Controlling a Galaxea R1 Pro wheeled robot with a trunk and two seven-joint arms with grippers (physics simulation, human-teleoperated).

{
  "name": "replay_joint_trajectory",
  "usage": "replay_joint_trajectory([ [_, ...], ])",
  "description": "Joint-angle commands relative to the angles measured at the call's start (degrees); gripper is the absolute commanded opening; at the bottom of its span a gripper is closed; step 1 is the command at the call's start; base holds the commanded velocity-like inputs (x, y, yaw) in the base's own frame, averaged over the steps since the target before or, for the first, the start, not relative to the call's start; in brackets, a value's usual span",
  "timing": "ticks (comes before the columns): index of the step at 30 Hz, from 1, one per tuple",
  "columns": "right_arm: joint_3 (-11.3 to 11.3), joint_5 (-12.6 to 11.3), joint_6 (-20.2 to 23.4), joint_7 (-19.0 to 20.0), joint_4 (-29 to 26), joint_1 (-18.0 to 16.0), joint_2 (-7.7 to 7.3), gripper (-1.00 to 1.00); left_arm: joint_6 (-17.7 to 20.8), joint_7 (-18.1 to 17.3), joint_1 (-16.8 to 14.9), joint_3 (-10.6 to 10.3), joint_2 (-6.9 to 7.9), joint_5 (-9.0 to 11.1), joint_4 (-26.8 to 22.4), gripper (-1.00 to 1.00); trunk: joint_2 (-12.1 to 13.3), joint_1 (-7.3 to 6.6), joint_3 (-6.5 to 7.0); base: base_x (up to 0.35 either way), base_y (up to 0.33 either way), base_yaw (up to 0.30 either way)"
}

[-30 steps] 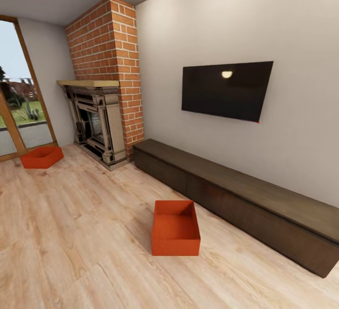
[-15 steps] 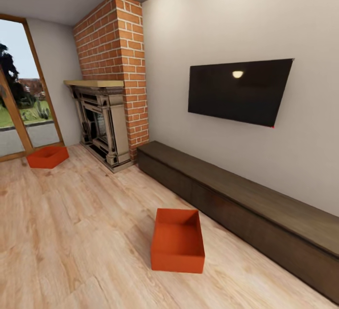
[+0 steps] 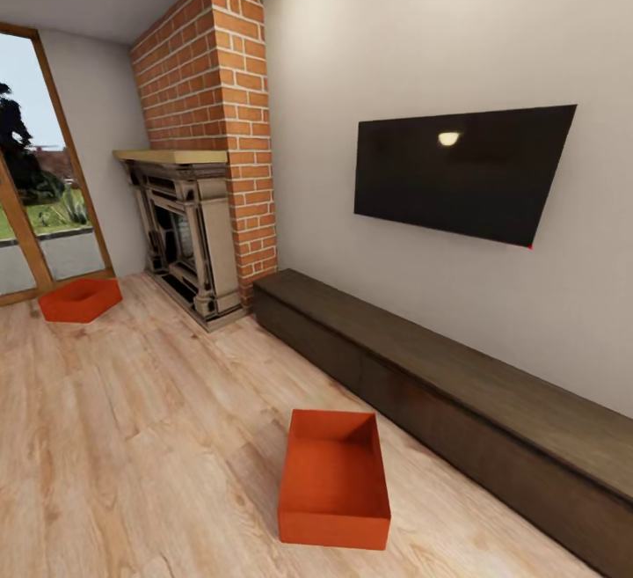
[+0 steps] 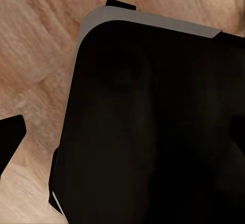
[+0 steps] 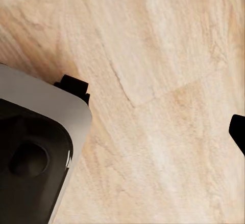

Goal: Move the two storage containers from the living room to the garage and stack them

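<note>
Living-room planks (image 5: pixel 168 81) fill wrist views; head view adds two storage containers (image 3: pixel 335 479).

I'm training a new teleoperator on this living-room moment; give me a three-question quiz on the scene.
1. True or false: the near storage container stands on the long dark bench.
2. The far storage container sits nearest: A) the TV, B) the glass door, C) the bench's right end.
3. Fill in: the fireplace chimney is red ____.

Key: 1 false, it is on the wood-plank floor beside the bench. 2 B. 3 brick.
</note>
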Motion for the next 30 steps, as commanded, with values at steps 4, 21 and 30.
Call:
replay_joint_trajectory([
  [4,0.4,-0.4,-0.3,-0.1,0.2,-0.1,0.05,1.0,-0.3,0.0,0.0,0.1,0.0,0.3,-0.1,1.0,0.0,0.03,-0.05,0.321,0.0,0.0],
  [21,0.4,-0.5,-0.3,-0.1,0.2,-0.1,0.1,1.0,-0.6,0.0,0.0,0.1,0.0,0.2,-0.1,1.0,0.0,0.03,-0.05,0.321,0.0,0.0],
  [30,0.4,-0.5,-0.3,-0.1,0.2,-0.1,0.14,1.0,-0.6,0.0,0.0,0.2,0.0,0.1,-0.2,1.0,0.0,0.03,-0.05,0.321,0.0,0.0],
])
